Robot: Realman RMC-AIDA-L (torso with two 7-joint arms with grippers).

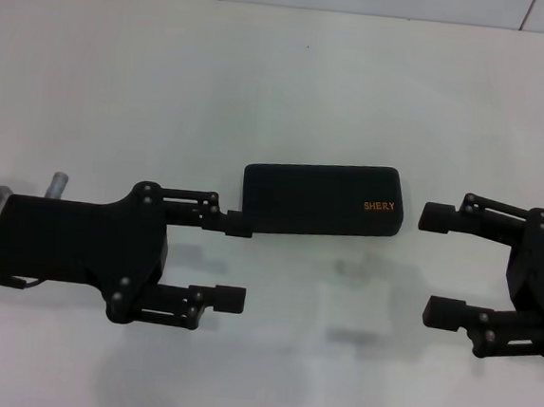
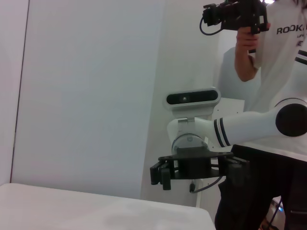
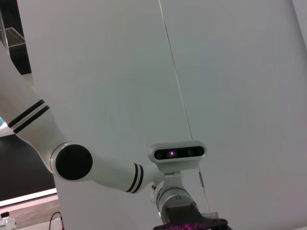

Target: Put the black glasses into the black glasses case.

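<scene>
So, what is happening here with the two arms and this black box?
A closed black glasses case lies on the white table, lid with orange lettering facing up. The left gripper is open, its fingers well above the table. The right gripper is also open and is held high above the table, to the right of the case, apart from it. Neither holds anything. No glasses are visible in any view, so they may be inside already or out of sight.

Robot lab/test room: bare white table (image 1: 292,81), blank walls, person (image 2: 276,43) filming w/ camera rig (image 2: 235,14).
</scene>
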